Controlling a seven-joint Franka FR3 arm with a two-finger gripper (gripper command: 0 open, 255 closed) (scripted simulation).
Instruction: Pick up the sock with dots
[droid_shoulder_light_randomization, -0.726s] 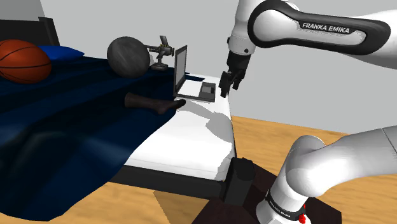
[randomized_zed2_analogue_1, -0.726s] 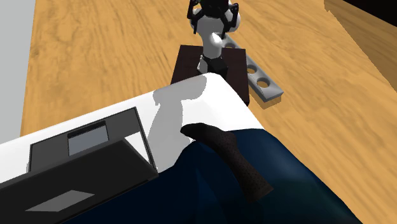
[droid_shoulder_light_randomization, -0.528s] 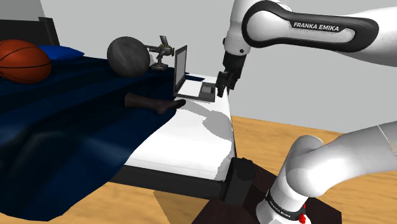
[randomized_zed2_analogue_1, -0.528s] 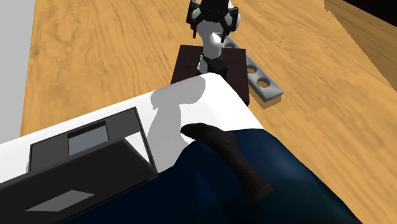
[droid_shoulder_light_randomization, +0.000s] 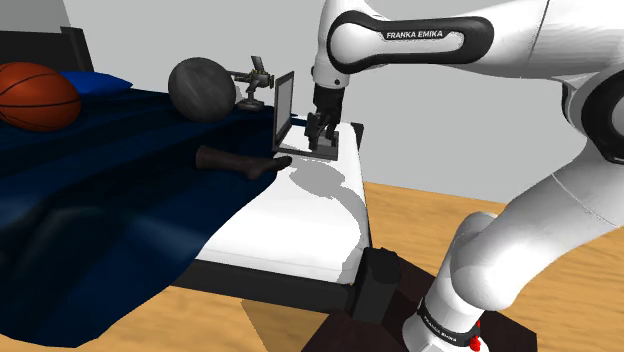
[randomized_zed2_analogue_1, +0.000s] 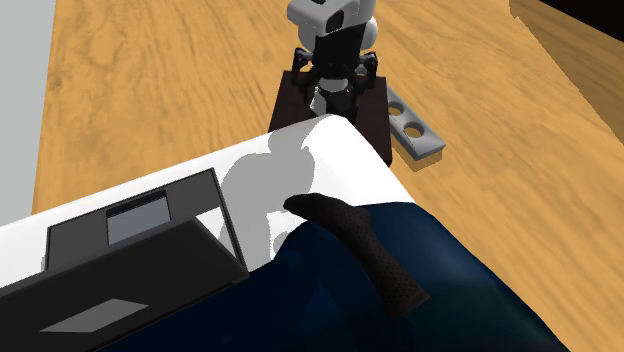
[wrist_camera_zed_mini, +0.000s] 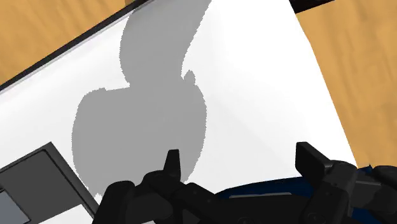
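The dark, finely dotted sock lies stretched on the navy blanket, 1 end reaching the white sheet, while the pincer hangs released and empty.

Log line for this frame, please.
gripper: above bed, jaws open, empty | sock: on blanket, untouched

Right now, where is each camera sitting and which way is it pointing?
Shoulder view: beside the stand, looking across the bed toward the sock and laptop; the arm and gripper show.
Second exterior view: high over the bed's far side, looking back past laptop and sock at the stand; the arm shows foreshortened.
Wrist view: on the hand, looking down at the bed; its open fingers show.
Shared: both exterior views hold sock, laptop and stand, from opposite sides.
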